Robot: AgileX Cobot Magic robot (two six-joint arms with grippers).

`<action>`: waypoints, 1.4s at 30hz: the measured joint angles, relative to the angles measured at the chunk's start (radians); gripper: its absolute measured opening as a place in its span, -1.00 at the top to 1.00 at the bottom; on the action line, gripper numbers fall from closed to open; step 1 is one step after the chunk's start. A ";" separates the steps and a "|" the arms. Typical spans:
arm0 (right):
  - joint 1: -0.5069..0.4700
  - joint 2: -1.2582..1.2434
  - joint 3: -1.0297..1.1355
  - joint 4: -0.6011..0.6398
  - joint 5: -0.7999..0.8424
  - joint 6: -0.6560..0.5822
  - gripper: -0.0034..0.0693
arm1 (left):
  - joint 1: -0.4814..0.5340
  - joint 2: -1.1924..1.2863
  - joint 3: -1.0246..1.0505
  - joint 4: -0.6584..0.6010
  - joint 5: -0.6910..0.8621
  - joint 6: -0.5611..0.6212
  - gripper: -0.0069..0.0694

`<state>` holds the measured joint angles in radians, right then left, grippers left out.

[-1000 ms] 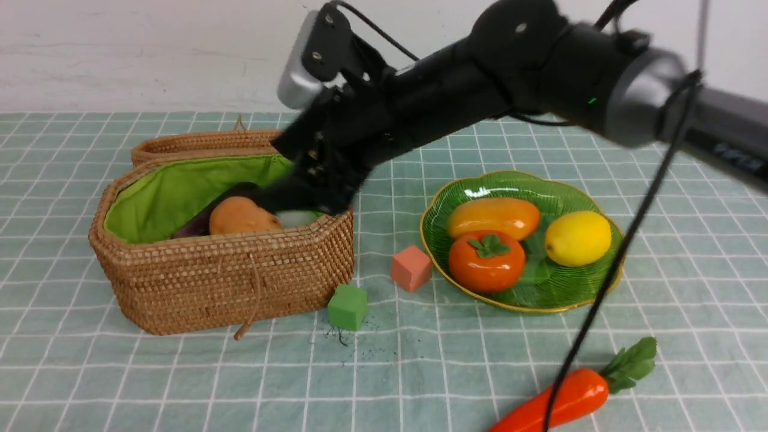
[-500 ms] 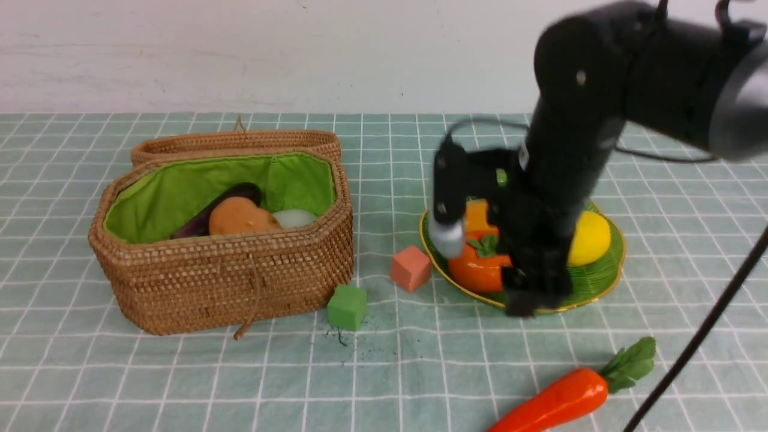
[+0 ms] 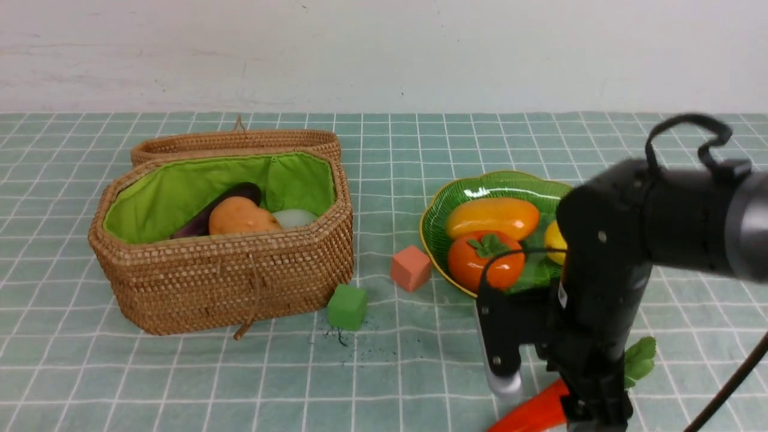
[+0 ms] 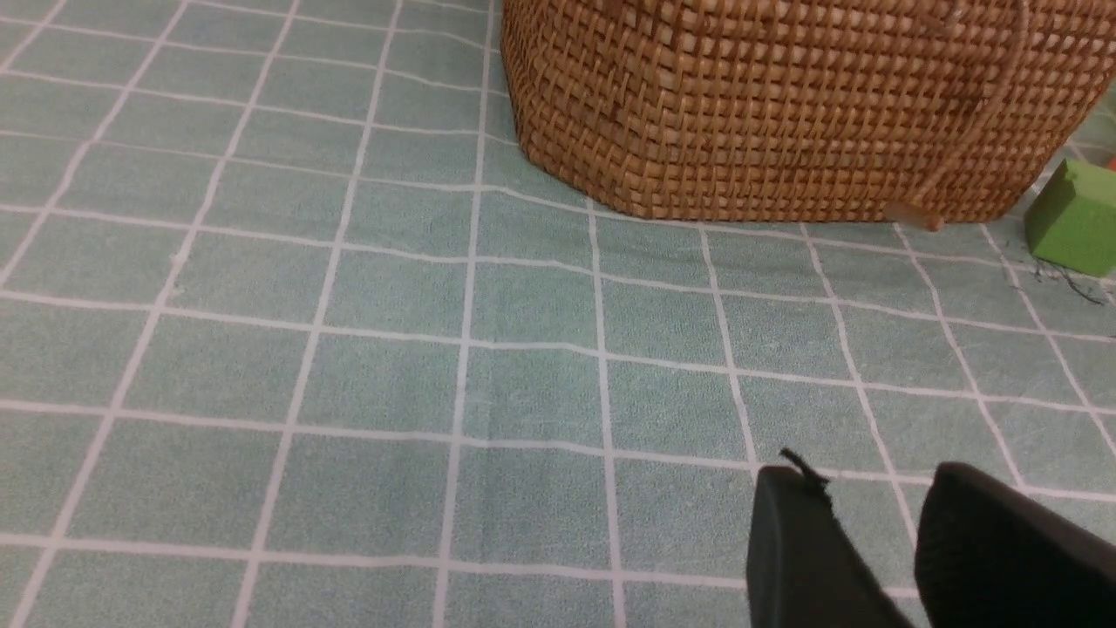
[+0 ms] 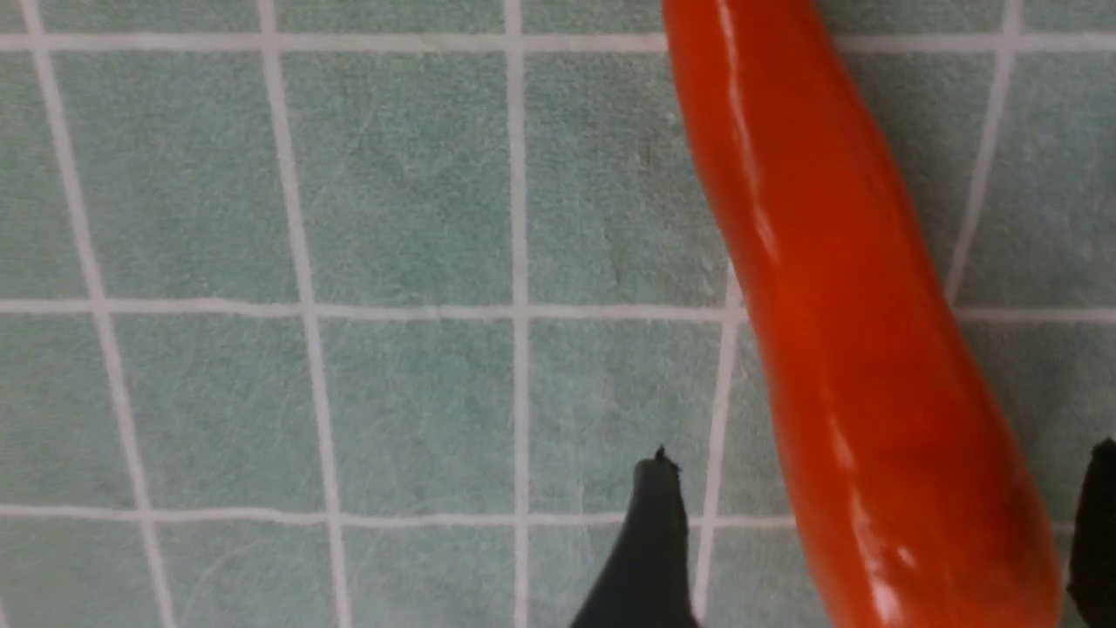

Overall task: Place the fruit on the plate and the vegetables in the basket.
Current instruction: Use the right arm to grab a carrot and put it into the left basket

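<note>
**Carrot next, tool spread over it**

Right tool (image 5: 872, 541) wide open, straddling carrot (image 5: 837, 305) on worktop, nothing gripped; ready to close. Carrot lying at 5 o'clock from plate (image 3: 438, 207). Left tool (image 4: 881, 541) partly open, empty, parked low near basket (image 3: 228, 288).

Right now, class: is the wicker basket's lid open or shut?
Open. The lid is folded back behind the basket, so the green lining and the vegetables inside show from the front.
</note>
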<state>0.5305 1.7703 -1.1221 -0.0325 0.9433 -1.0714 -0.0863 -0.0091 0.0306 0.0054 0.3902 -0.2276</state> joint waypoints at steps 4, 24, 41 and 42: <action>0.000 0.030 0.065 -0.008 -0.133 -0.021 -0.70 | 0.000 0.000 0.000 0.001 0.000 0.000 0.27; 0.009 0.057 -0.497 0.485 0.010 -0.039 -0.01 | 0.000 0.000 0.000 0.001 0.000 0.000 0.22; 0.048 0.599 -1.127 0.901 -0.326 -0.224 -0.01 | 0.000 0.000 0.000 0.003 0.000 0.000 0.21; 0.048 0.611 -1.127 0.908 -0.352 -0.211 -0.01 | 0.000 0.000 0.000 0.003 0.000 0.000 0.20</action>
<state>0.5783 2.3813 -2.2495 0.8754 0.5914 -1.2821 -0.0863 -0.0091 0.0306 0.0083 0.3902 -0.2276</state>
